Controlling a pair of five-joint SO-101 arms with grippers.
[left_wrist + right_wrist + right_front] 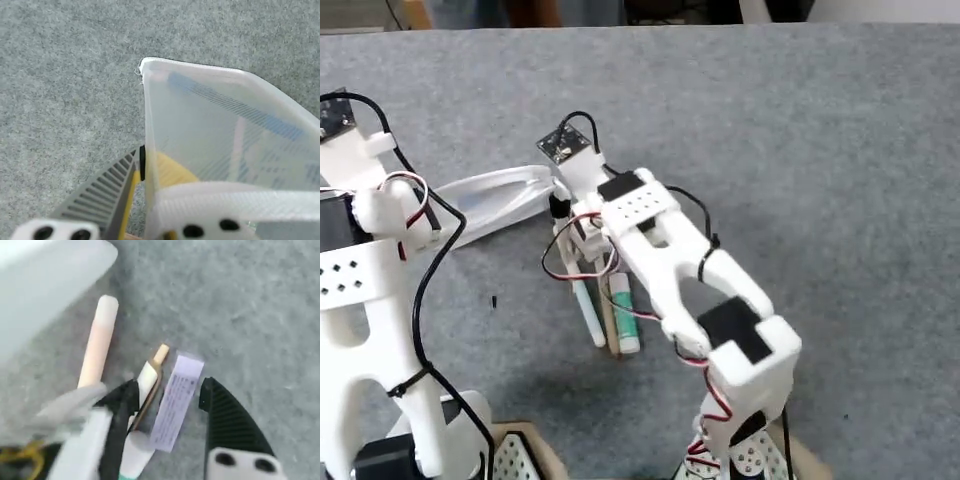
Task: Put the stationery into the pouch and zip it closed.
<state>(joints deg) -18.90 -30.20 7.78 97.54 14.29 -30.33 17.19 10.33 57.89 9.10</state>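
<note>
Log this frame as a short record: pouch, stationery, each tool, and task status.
pouch: translucent pouch, one edge held by the left tool
left tool: shut on the pouch edge
right tool: right tool open, low over the stationery, straddling pencil and tube
stationery: pen, pencil, green-banded tube, side by side on the grey table, outside the pouch
status: these three not yet in the pouch; zip state cannot be told

soft, even light from above covers the grey bench (840, 150). the arms (665, 245) throw faint, diffuse shadows, darkest near the pens (588, 305). the translucent pouch (215, 130) looks bright and pale.
</note>
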